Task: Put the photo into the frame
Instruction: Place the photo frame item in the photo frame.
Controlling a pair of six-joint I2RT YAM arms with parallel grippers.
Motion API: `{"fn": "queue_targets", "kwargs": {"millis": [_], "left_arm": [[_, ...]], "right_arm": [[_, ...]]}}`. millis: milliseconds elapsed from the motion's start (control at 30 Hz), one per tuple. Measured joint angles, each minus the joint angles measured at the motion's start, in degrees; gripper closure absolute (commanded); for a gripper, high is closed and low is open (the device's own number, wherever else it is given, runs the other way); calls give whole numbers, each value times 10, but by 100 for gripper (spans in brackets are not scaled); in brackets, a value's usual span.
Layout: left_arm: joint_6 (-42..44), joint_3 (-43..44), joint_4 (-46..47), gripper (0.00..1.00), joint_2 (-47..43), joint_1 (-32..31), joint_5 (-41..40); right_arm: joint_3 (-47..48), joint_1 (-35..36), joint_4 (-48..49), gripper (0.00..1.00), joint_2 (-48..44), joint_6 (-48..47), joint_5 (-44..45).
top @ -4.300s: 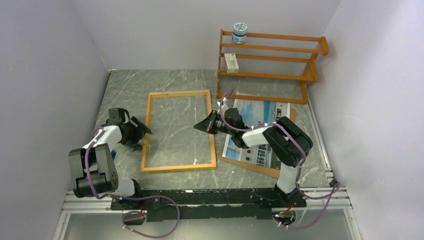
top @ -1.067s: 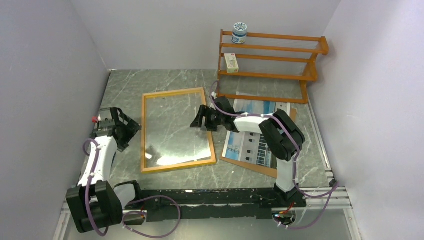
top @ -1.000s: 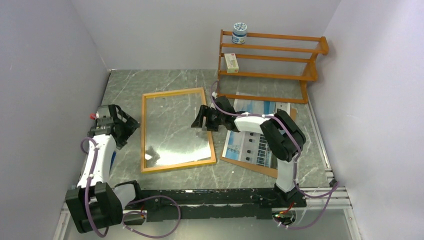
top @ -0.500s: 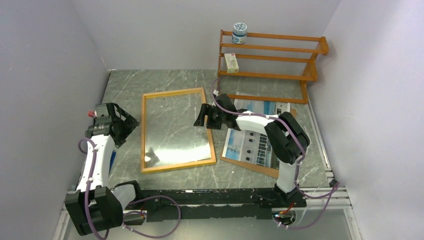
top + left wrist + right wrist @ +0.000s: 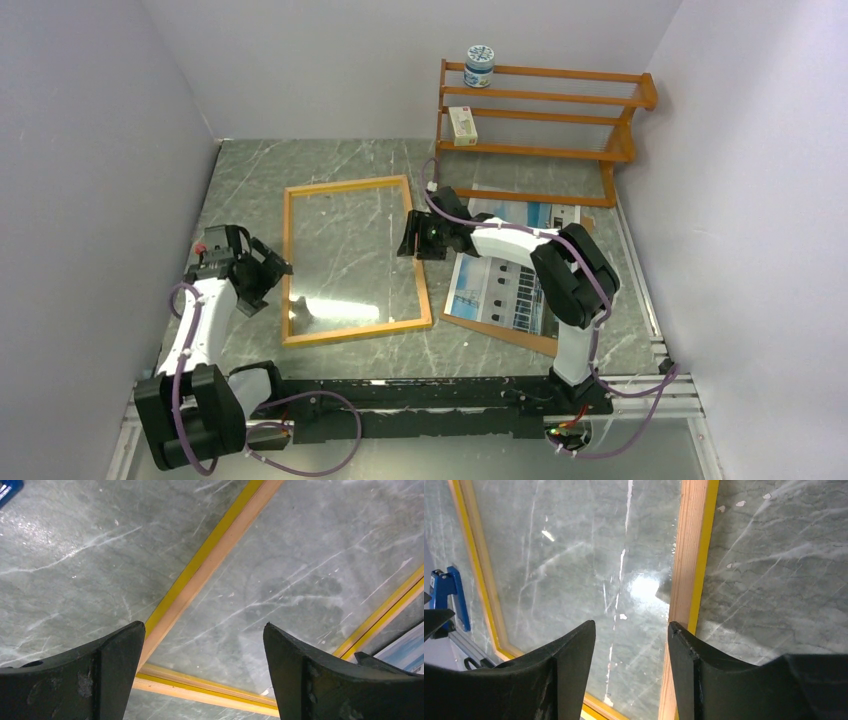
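Observation:
The frame [image 5: 287,255] lies flat on the marble table with its light wood side up, yellow showing along its edges, and a glass pane in it. The photo [image 5: 500,285], a white building under blue sky, lies face up to the frame's right, partly under the right arm. My left gripper [image 5: 278,271] hovers wide open over the frame's left rail [image 5: 210,555], near the front corner. My right gripper [image 5: 405,238] is open at the right rail [image 5: 686,555]; one fingertip [image 5: 676,630] is over the rail and the other over the glass, with nothing gripped.
A brown cardboard backing [image 5: 512,336] lies under the photo. An orange-brown shelf rack [image 5: 540,150] stands at the back right with a jar [image 5: 480,66] on top and a small box [image 5: 462,125] on a shelf. A blue object [image 5: 449,592] sits left of the frame.
My left gripper has swung right and nearer, up to the frame's left rail. My right gripper has shifted slightly right onto the right rail and its jaws have narrowed. Over a longer span the frame turned slightly.

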Motion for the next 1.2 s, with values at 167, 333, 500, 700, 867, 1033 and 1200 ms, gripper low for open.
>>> {"fn": "queue_targets", "kwargs": {"millis": [167, 333, 500, 700, 867, 1033, 1200], "left_arm": [[-2, -10, 8, 6, 4, 0, 7], [-2, -10, 21, 6, 11, 0, 7], [-1, -19, 34, 8, 21, 0, 7], [0, -23, 38, 8, 32, 0, 16], [9, -11, 21, 8, 20, 0, 16], [29, 35, 7, 9, -5, -4, 34], [48, 83, 2, 10, -4, -45, 62]], "right_arm": [[4, 3, -21, 37, -6, -12, 31], [4, 4, -52, 34, -26, -29, 70], [4, 4, -65, 34, -32, -40, 87], [-6, 5, -76, 35, -32, -42, 84], [-29, 5, -88, 35, -58, -47, 94], [-80, -27, -117, 34, -154, -49, 129], [-143, -108, -147, 30, -247, -47, 177]]}}
